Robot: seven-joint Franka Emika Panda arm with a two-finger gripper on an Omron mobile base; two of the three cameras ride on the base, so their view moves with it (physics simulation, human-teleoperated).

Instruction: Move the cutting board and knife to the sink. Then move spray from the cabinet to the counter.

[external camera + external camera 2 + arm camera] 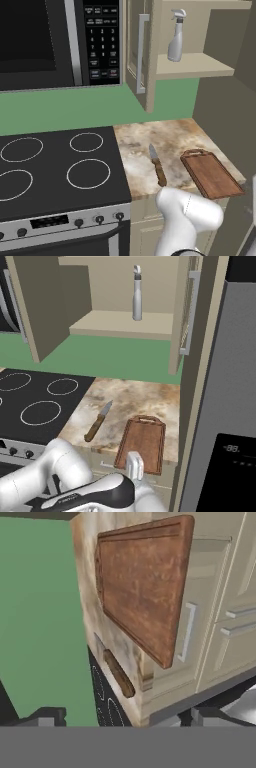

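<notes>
The reddish-brown cutting board [212,174] lies on the marbled counter [165,137] at its right front corner, and it also shows here [142,443] and here [142,587]. The small knife [157,164] lies just left of the board, blade pointing to the wall, handle [119,674] near the front edge. The pale spray [176,42] stands upright on the shelf [197,65] of the open cabinet above. My gripper [129,716] is open, rolled sideways, in front of the counter's edge, apart from the board, with nothing between its fingertips [47,717].
The black stovetop [55,165] adjoins the counter on the left, under a microwave [50,40]. The cabinet door [142,55] stands open over the counter. A tall grey fridge side [225,406] walls in the right. Drawer fronts with bar handles [186,632] sit below the counter.
</notes>
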